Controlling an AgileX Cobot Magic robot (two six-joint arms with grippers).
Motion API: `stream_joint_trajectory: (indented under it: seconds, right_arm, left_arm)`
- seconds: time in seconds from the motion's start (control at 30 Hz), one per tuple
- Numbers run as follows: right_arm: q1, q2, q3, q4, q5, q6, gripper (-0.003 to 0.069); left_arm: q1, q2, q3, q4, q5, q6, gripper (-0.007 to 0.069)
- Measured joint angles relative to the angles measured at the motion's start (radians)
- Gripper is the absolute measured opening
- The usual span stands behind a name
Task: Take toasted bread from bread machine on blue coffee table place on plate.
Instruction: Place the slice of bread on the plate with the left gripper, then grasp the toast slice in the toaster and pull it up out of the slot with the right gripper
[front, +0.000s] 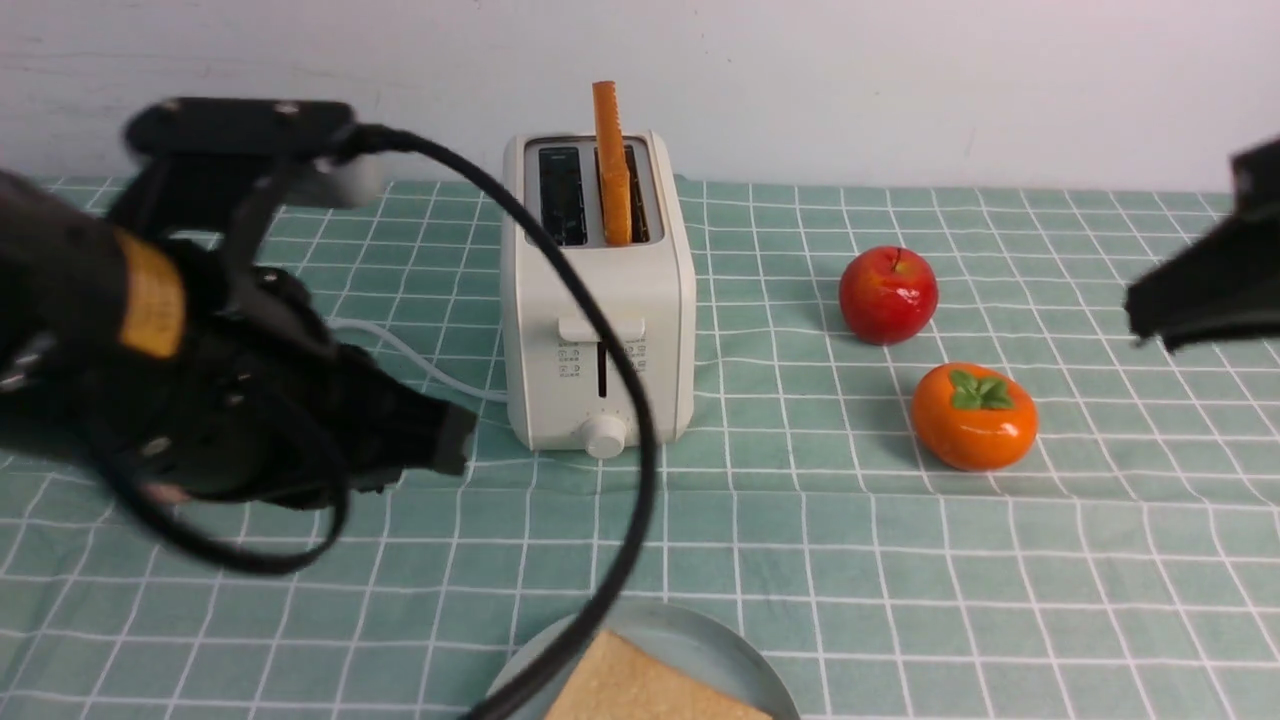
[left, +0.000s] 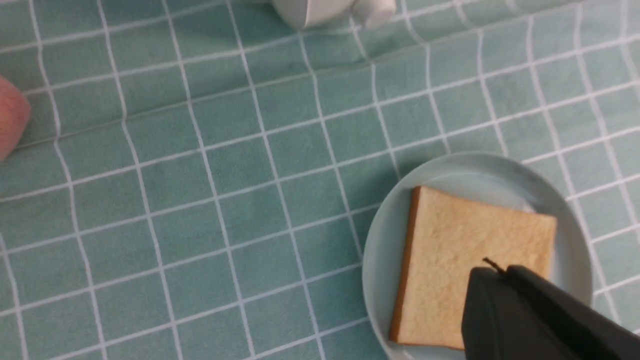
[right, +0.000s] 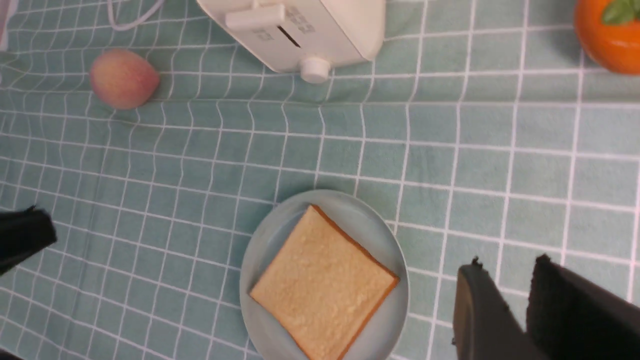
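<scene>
The left end effector (left: 494, 274) is clenched with nothing gripped, its tips being seen over the plate in its wrist view; there is no contact with the bread. The right end effector (right: 507, 265) is parted and empty, and is held off to the right, where the approach to the toaster is left unobstructed. One toast slice (right: 325, 280) is laid flat on the round pale plate (right: 395, 325), turned askew to the cloth's grid, presumably set down there as the first of two. The other slice (front: 608, 150) is held upright by the right-hand slot of the cream toaster (front: 600, 290), its upper part left proud, so that a pinch across its faces should be possible. From the left end effector, that slice is placed farther forward and to the right; from the right one, well to the left. The plate is set on the near side of the bench (front: 800, 540), in front of the toaster, probably so that a short carry is needed. The apple (front: 888, 296), persimmon (front: 973, 416) and peach (right: 124, 79) are not needed.
</scene>
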Motion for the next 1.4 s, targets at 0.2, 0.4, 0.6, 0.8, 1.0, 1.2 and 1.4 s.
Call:
stream_joint_trajectory:
  seconds: [0.2, 0.4, 0.6, 0.8, 1.0, 1.2, 1.4]
  right_arm:
    - [0.181, 0.284, -0.364, -0.177, -0.015, 0.089, 0.0181]
    - [0.287, 0.510, -0.653, -0.317, -0.052, 0.115, 0.0287]
    - [0.353, 0.735, -0.850, -0.388, -0.148, 0.143, 0.0448]
    - [0.392, 0.888, -0.876, -0.431, -0.326, 0.163, 0.0559]
    - [0.392, 0.964, -0.876, -0.463, -0.417, 0.166, 0.0559]
    - [0.392, 1.027, -0.877, -0.479, -0.438, 0.166, 0.0360]
    - [0.391, 0.956, -0.907, -0.506, -0.416, 0.167, 0.0106]
  left_arm:
    - [-0.001, -0.244, 0.238, 0.003, -0.207, -0.063, -0.0014]
    - [-0.001, -0.353, 0.380, 0.003, -0.292, -0.066, -0.0014]
    - [-0.001, -0.390, 0.451, 0.003, -0.306, -0.067, -0.0014]
    - [-0.001, -0.392, 0.467, 0.003, -0.270, -0.057, -0.0014]
    - [-0.001, -0.395, 0.468, 0.003, -0.266, -0.052, -0.0014]
    - [-0.001, -0.395, 0.468, 0.003, -0.265, -0.052, -0.0014]
    - [-0.001, -0.395, 0.468, 0.003, -0.232, -0.051, -0.0014]
